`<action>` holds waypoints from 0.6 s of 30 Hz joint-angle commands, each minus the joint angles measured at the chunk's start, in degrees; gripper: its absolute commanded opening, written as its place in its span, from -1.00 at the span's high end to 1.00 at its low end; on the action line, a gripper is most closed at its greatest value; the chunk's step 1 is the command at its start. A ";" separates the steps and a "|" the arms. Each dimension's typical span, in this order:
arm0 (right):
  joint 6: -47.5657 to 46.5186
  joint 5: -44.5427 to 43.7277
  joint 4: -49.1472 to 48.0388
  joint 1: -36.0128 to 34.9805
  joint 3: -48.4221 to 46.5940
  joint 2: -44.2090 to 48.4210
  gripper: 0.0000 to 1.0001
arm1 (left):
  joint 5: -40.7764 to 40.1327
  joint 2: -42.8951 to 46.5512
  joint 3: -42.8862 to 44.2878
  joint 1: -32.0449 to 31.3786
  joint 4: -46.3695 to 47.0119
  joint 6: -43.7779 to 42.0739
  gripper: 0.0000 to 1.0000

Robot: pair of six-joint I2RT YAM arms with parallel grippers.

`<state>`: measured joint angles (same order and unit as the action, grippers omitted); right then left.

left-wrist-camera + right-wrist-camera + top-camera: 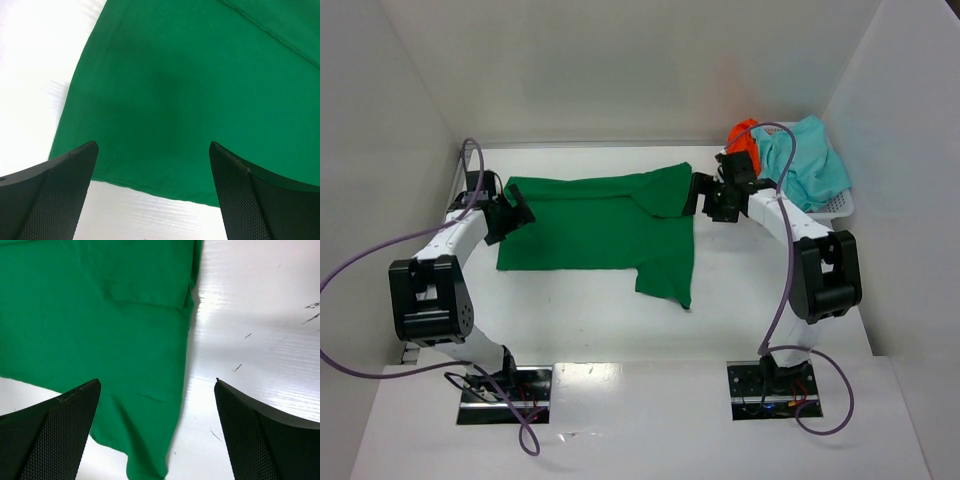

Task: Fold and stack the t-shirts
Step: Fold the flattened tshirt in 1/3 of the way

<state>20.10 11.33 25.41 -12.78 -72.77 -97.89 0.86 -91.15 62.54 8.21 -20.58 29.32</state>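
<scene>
Green shirt (590,225) lies flat mid-frame on the table (750,290), long axis left-right. Left jaws at its left edge, right jaws at its upper-right end; both wide open, empty.

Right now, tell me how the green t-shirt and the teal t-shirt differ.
The green t-shirt is dark, the teal t-shirt pale. The green t-shirt lies spread flat on the table; the teal t-shirt is bunched up. The green t-shirt is mid-table; the teal t-shirt sits in the white basket, far right. Both are plain cloth, neither yet stacked.
</scene>
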 commanded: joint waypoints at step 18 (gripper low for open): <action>0.82 -1.31 -4.14 -0.50 -13.18 -20.50 -0.25 | -1.74 -5.69 0.21 -0.03 3.88 1.88 -0.98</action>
<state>21.08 10.22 22.02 -12.84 -82.91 -117.45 -0.75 -96.53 59.96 8.21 -18.00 31.70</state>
